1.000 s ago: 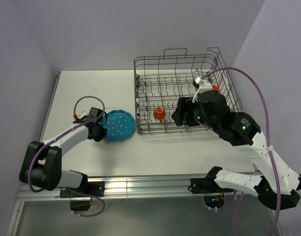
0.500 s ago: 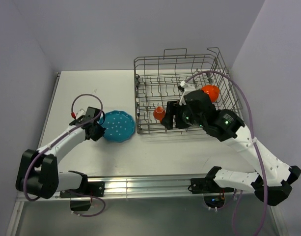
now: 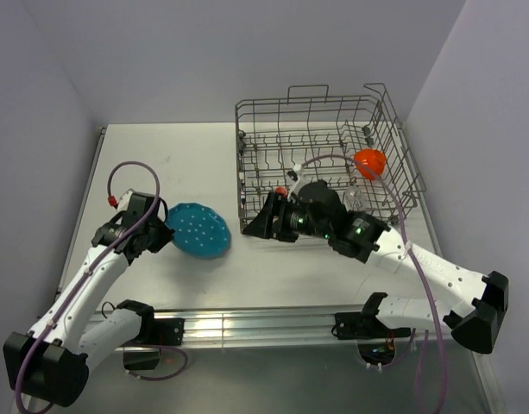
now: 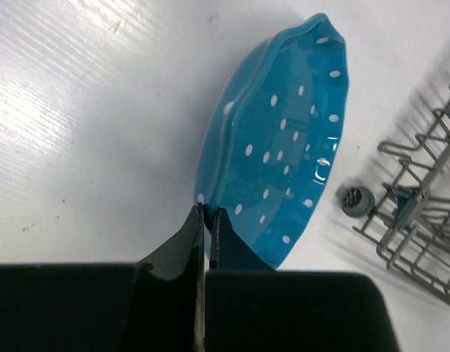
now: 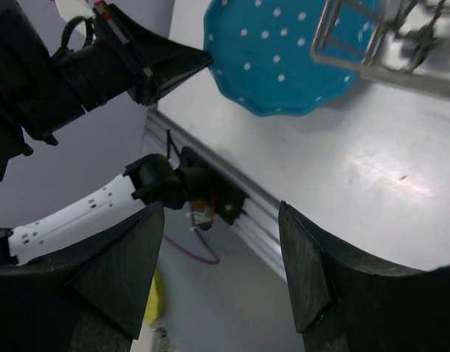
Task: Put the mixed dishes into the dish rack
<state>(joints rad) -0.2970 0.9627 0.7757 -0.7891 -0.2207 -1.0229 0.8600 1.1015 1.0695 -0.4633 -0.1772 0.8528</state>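
- Left pincer [image 4: 208,217] pinched fully onto the plate [image 4: 283,147] rim; plate tilted just ahead of it.
- Thin edge hold: plate may swing or slip.
- Right pincer [image 5: 219,227] wide, empty, rack [image 3: 303,101] corner just beside.

Gap between teal plate [image 3: 199,230] and dish rack [image 3: 241,177] is narrow. The right gripper [image 3: 257,224] hangs at the rack's near-left corner just beside it, jaws apart. Right arm [image 3: 393,250] lies along the rack's near wall, so that side is blocked. Tall wire sides stop sideways entry; top is open. Inside, the orange-red bowl [image 3: 369,161] fills the far-right corner and upright tines [image 3: 281,164] cover the floor. Bare table [image 3: 160,164] behind the plate. Left gripper [image 3: 162,240] is clamped on its left rim.
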